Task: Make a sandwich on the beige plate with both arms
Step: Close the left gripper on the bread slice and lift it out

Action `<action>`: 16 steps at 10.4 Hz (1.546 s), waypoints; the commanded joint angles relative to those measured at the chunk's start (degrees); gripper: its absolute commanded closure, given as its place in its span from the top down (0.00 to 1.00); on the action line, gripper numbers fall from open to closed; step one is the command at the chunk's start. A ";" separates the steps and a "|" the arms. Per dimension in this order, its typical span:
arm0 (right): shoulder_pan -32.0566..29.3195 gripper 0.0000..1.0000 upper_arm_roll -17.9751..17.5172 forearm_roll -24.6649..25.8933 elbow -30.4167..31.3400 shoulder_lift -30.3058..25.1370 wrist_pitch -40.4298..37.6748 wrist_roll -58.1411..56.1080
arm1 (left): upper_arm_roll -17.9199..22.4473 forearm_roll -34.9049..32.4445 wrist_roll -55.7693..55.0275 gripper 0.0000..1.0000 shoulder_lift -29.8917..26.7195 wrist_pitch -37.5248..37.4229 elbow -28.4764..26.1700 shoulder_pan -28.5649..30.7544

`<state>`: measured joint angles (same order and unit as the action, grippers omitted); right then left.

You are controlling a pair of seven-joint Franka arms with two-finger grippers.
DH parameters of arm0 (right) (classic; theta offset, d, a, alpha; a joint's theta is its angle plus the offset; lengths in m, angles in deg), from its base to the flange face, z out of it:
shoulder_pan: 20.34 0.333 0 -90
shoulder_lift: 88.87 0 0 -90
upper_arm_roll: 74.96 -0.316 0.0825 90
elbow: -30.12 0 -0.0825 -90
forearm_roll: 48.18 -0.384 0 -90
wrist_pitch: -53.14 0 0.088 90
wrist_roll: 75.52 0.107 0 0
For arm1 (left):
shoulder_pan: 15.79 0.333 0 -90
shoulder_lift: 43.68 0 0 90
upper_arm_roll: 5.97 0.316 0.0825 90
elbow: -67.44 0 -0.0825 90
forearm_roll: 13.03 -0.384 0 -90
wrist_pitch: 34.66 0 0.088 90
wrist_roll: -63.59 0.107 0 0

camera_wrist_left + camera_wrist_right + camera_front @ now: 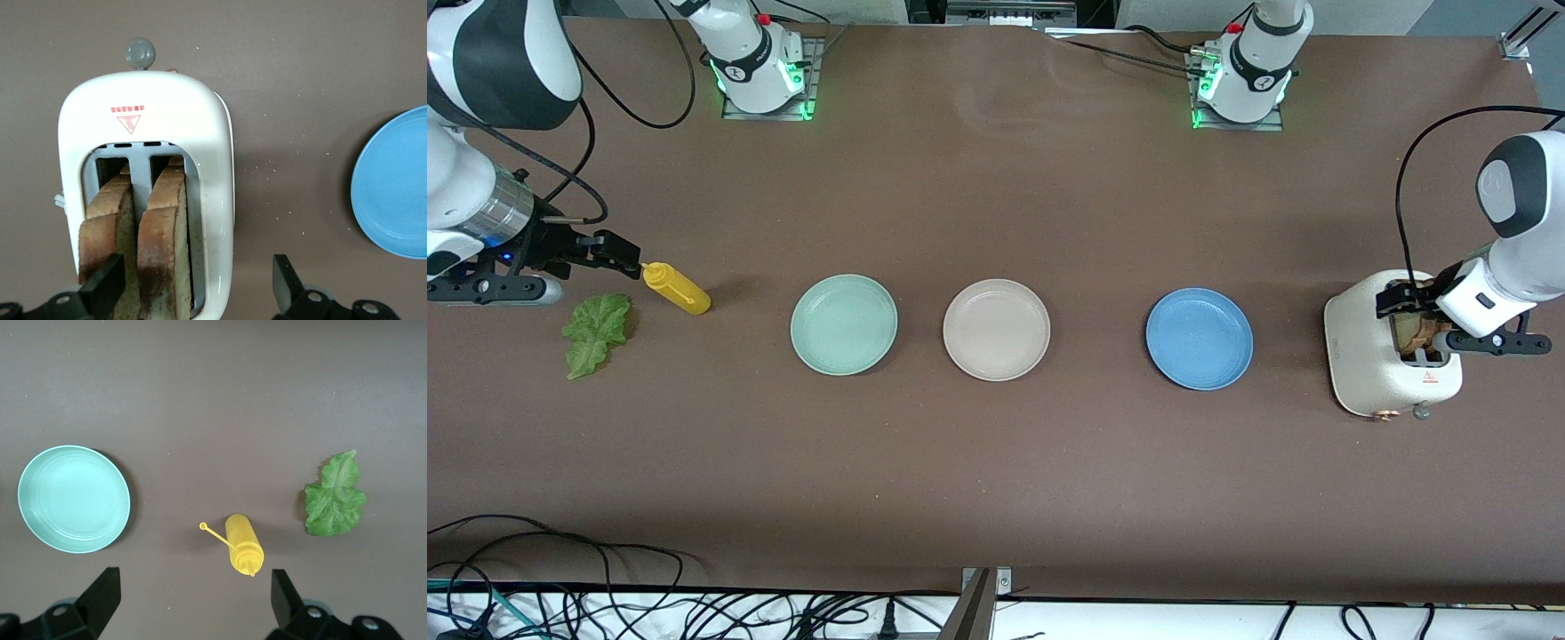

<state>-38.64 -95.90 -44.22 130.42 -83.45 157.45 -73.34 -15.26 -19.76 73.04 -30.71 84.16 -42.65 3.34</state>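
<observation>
I see the left gripper (198, 287) over the white toaster (1360, 356) at the left arm's end of the table, jaws wide apart, straddling one bread slice (163, 247) and the toaster's side wall; a second slice (107, 223) stands in the neighbouring slot. The right gripper (193, 597) hangs with jaws apart over the yellow squeeze bottle (243, 550), lettuce leaf (335, 497) beside it. The beige plate (996, 329) sits between mint-green plate (844, 324) and blue plate (1199, 338).
</observation>
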 commanded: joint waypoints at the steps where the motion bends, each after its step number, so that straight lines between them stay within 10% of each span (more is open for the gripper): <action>1: -0.24 1.00 -0.16 -0.53 -0.99 0.21 -0.95 0.28 | -0.11 0.40 0.21 0.89 -1.72 1.32 -3.02 0.29; 3: -0.24 1.00 -0.16 -0.53 -0.90 0.21 -0.95 0.28 | -0.03 0.23 0.21 0.78 -1.28 1.76 -3.73 0.64; 7: -0.24 1.00 -0.16 -0.53 -0.99 0.21 -0.95 0.28 | 0.33 -0.83 0.82 0.00 -1.54 1.32 -2.24 1.69; 16: -0.24 1.00 -0.16 -0.53 -0.90 0.21 -0.95 0.37 | 0.15 -1.27 0.82 0.00 -1.80 0.89 0.04 3.10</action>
<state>-38.68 -95.89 -44.22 130.42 -83.45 157.45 -73.33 -14.66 -19.85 73.15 -31.70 85.53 -43.67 6.04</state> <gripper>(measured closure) 0.000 0.903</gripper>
